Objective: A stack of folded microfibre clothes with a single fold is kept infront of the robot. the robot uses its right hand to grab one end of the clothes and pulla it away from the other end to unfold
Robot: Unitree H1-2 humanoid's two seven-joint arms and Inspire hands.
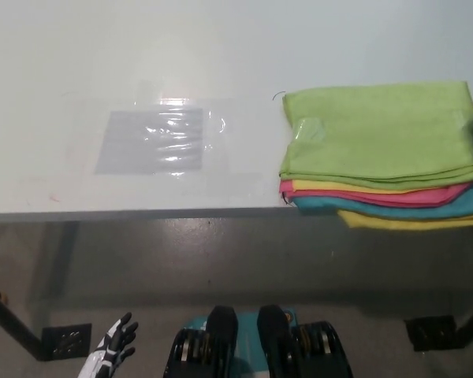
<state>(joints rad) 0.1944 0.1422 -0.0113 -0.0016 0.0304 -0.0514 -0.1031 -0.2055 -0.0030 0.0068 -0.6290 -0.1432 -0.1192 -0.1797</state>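
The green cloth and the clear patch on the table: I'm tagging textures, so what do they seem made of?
The green cloth looks like soft matte fabric, likely microfibre: fuzzy, non-reflective. The clear patch seems thin plastic film: wrinkled, with glossy glare.

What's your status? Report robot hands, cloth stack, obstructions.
Left robot hand open, resting low at lower left. Right robot hand just in view at the right edge. Cloth stack at table's right edge, green cloth on top. Nothing in the way.

Lab-like: bare white table [79, 63]
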